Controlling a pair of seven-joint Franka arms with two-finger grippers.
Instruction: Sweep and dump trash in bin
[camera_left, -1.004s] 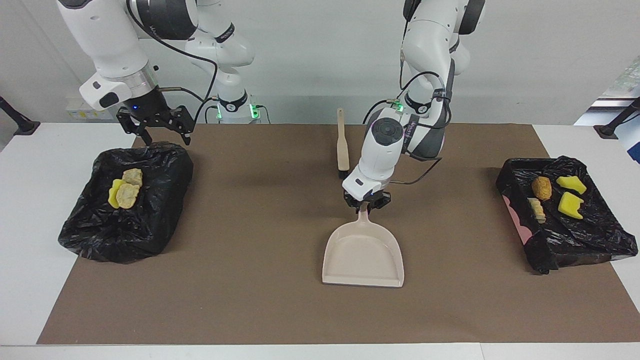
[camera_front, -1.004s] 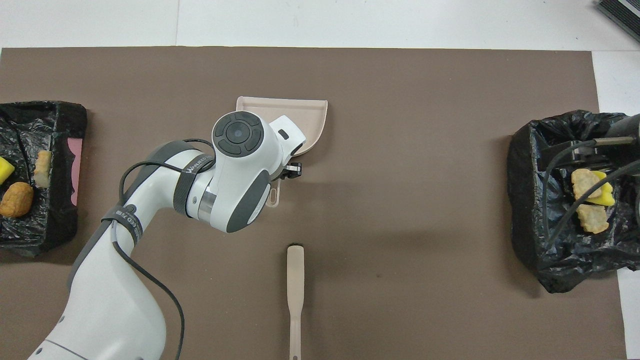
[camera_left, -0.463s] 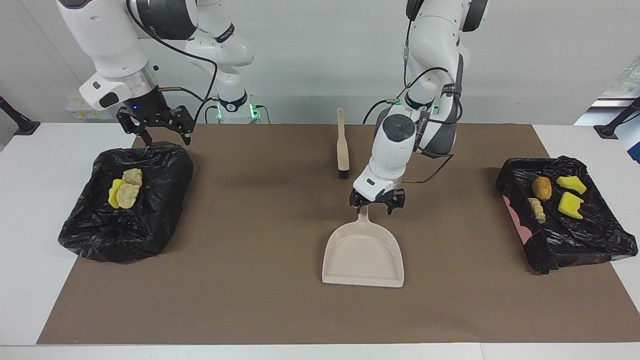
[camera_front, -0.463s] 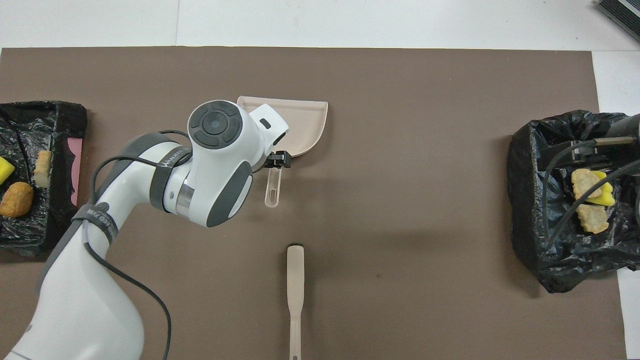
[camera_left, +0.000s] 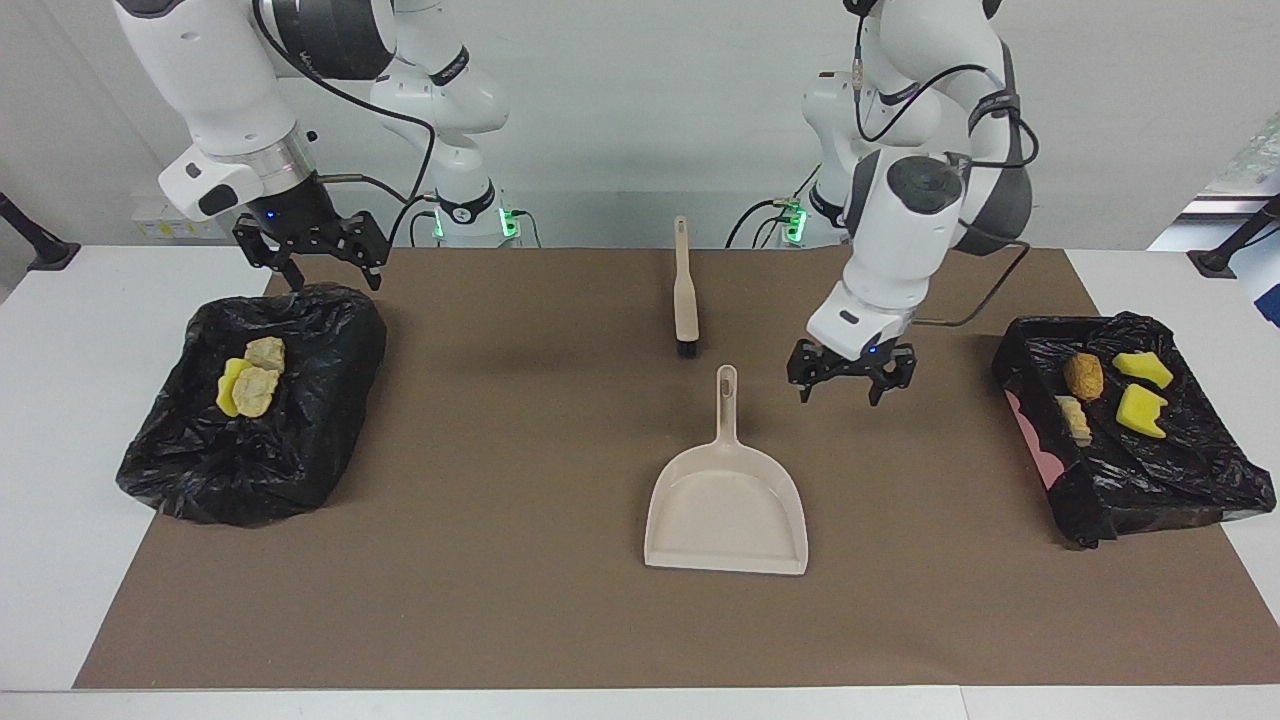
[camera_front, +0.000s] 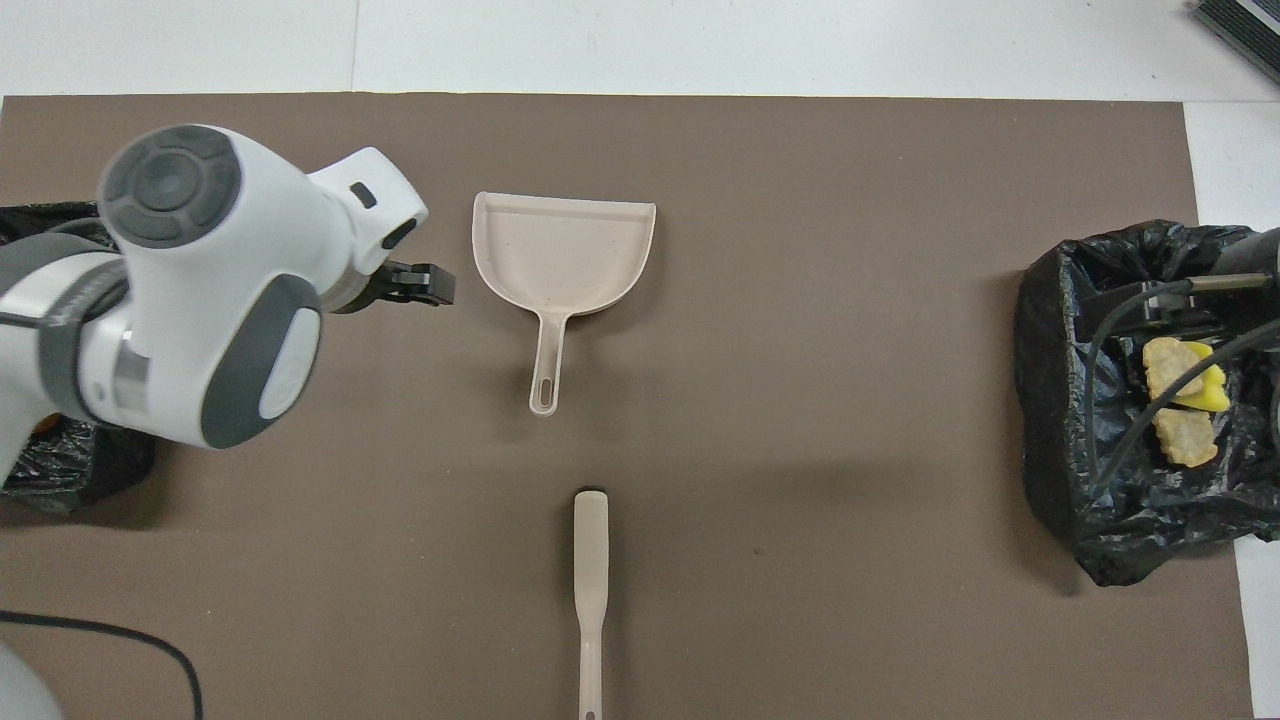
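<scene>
The beige dustpan (camera_left: 727, 515) (camera_front: 565, 250) lies flat on the brown mat, its handle pointing toward the robots, with nothing in it. My left gripper (camera_left: 850, 378) (camera_front: 415, 288) hangs open and holds nothing, above the mat between the dustpan's handle and the bin (camera_left: 1180, 470) at the left arm's end. That black-lined bin holds trash: a brown roll (camera_left: 1083, 375), two yellow foam chunks (camera_left: 1140, 410) and a pale piece (camera_left: 1075, 420). The black-bag bin (camera_left: 250, 450) (camera_front: 1100, 420) at the right arm's end holds more trash (camera_left: 252, 385) (camera_front: 1185, 400). My right gripper (camera_left: 312, 262) waits open over that bin.
A beige brush (camera_left: 686, 295) (camera_front: 590, 590) lies on the mat (camera_left: 480, 520), nearer to the robots than the dustpan, bristles toward the dustpan's handle. In the overhead view my left arm covers most of the bin at its end.
My left gripper opened, let go of the dustpan's handle, rose and swung toward the left arm's end of the table. The dustpan stayed put. The right arm has not moved.
</scene>
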